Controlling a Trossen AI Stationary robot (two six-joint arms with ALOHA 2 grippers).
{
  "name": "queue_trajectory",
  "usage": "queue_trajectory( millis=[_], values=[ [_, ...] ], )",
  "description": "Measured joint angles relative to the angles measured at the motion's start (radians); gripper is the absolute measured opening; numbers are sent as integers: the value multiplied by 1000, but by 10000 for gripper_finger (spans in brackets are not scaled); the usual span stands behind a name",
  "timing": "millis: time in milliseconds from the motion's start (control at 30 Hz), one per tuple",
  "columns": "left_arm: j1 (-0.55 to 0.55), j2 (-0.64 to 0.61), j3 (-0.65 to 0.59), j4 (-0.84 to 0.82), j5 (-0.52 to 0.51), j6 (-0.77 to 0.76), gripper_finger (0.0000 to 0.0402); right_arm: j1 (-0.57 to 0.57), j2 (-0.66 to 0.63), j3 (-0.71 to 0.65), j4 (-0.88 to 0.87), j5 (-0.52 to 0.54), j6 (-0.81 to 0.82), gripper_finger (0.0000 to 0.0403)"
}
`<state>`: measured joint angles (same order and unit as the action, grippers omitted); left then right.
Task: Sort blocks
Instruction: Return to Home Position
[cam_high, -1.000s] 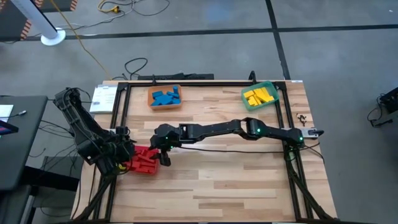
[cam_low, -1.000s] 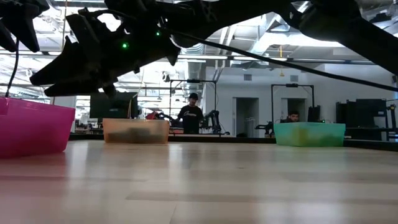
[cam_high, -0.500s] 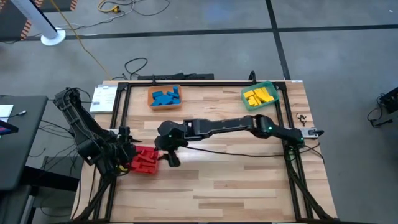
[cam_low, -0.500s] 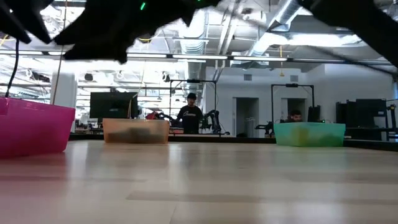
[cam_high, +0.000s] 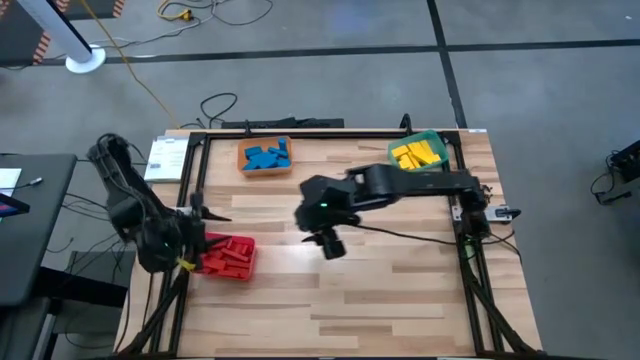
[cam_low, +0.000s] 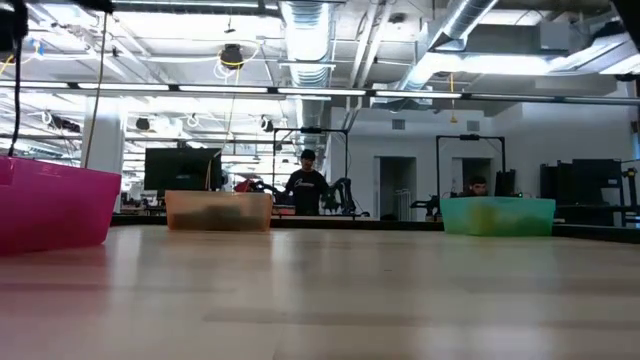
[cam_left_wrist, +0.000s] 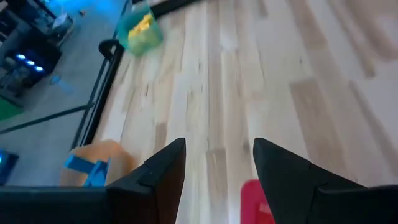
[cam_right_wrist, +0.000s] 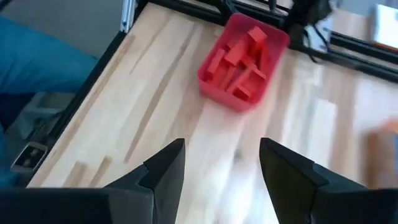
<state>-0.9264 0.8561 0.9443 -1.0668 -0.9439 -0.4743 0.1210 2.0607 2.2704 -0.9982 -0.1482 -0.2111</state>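
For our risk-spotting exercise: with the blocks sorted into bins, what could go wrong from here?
The left gripper hangs open right beside the red plastic bin; a careless swing might knock it and spill the red rectangular blocks. The right gripper is open over the wooden table; a thin black cable runs by its arm and might snag.

Left wrist: fingers apart above the table.
My left gripper (cam_left_wrist: 219, 146) stands parted; the gap shows pale wooden plank table top (cam_left_wrist: 249, 74) and a corner of the red plastic bin (cam_left_wrist: 254, 200). Off to one side, a blurred orange plastic bin (cam_left_wrist: 106, 154) with blue rectangular blocks (cam_left_wrist: 84, 169); farther off, a green plastic bin (cam_left_wrist: 138, 40) with yellow blocks (cam_left_wrist: 143, 23).
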Motion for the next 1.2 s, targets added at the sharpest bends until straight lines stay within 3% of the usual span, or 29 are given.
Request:
queue_trajectory(
  millis=[100, 267, 500, 700, 967, 1200],
  values=[
    [0, -72, -31, 66, -7, 38, 186, 23, -71, 0, -95, 61, 21, 219],
    [0, -222, -190, 229, 27, 113, 186, 80, -169, 0, -238, 159, 70, 219],
    [0, -461, -397, 438, 71, 193, 186, 161, -334, -133, -230, 234, 144, 219],
    [0, -620, -497, 650, 110, 338, 186, 220, -539, -431, -85, 333, 233, 219],
    [0, -757, -626, 809, 118, 408, 186, 248, -845, -969, 291, 337, 328, 219],
    [0, -818, -681, 854, 120, 426, 186, 244, -1029, -1315, 575, 342, 380, 219]
  ],
)
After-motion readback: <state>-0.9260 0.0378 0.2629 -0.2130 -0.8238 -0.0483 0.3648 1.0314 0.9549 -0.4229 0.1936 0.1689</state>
